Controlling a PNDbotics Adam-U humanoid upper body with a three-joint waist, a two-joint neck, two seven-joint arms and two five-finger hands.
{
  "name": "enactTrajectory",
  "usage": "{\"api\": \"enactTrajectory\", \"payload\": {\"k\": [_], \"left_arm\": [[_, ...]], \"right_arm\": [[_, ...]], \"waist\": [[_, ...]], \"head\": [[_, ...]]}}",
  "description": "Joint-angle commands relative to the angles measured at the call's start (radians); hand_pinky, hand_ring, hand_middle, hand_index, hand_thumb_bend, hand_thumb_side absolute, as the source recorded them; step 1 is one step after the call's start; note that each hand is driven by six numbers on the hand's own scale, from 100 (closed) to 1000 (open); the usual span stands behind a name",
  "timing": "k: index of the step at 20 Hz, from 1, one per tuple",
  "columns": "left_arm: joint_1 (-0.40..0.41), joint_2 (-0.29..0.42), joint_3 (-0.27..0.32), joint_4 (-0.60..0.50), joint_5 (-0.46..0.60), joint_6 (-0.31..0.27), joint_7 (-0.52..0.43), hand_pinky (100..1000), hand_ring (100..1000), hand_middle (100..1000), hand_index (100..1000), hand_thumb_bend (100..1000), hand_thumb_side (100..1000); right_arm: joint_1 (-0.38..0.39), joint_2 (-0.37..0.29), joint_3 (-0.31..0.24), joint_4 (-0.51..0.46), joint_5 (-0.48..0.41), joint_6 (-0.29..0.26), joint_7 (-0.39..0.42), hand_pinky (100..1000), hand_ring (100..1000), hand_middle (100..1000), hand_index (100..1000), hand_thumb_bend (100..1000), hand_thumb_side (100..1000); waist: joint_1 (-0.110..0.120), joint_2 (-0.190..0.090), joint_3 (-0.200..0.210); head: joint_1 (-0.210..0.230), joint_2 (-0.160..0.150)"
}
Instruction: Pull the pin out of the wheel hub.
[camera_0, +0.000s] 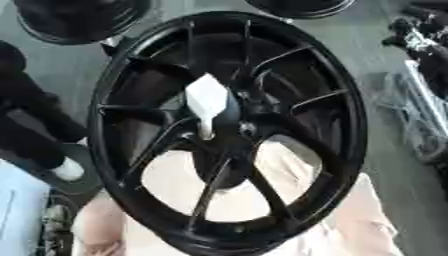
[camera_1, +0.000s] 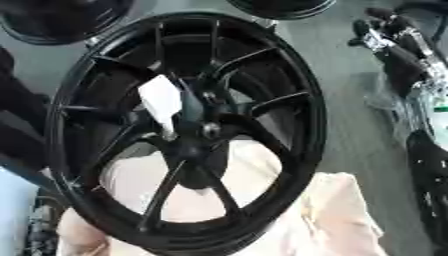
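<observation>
A large black spoked wheel (camera_0: 131, 75) stands tilted and fills the middle of both views. Its hub (camera_0: 241, 131) has a small shiny spot at the centre. A white wedge-shaped piece (camera_0: 207, 99) sticks out just left of and above the hub, and it narrows downward to a thin stem by the hub. It looks like the pin's head. My right arm, black with silver parts, comes in along the right edge. My right hand (camera_1: 378, 29) is at the upper right, apart from the wheel. My left hand does not show.
The wheel leans over a pale pink cloth-covered surface (camera_0: 350, 220). Two more black wheels (camera_0: 74, 20) (camera_0: 302, 6) lie at the top on the grey floor. A dark upright shape (camera_0: 31, 115) with a white end stands at the left. Clear wrapping (camera_0: 411, 110) lies at the right.
</observation>
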Motion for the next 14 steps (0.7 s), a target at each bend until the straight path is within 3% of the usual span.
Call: {"api": "enactTrajectory", "payload": {"k": [1,7,14], "left_arm": [[-0.014,0.026,0.002,-0.017,-0.003,-0.004,-0.002,742,817,787,772,139,700],[-0.108,0.117,-0.018,-0.078,-0.012,-0.032,-0.016,745,817,794,785,100,646],[-0.293,0.302,-0.162,-0.194,-0.106,-0.08,-0.112,738,820,816,816,100,580]], "right_arm": [[-0.017,-0.019,-0.004,-0.025,-0.003,-0.002,0.002,950,642,665,864,397,336],[-0.013,-0.026,-0.005,-0.029,-0.005,0.001,0.0,950,642,666,864,398,335],[0.006,-0.043,0.005,-0.026,0.011,0.003,0.008,950,642,666,864,400,338]], "waist": [[0.001,-0.018,-0.007],[0.015,-0.022,-0.018],[0.041,-0.039,-0.015]], "head": [[-0.003,-0.016],[-0.01,-0.009],[-0.018,-0.001]]}}
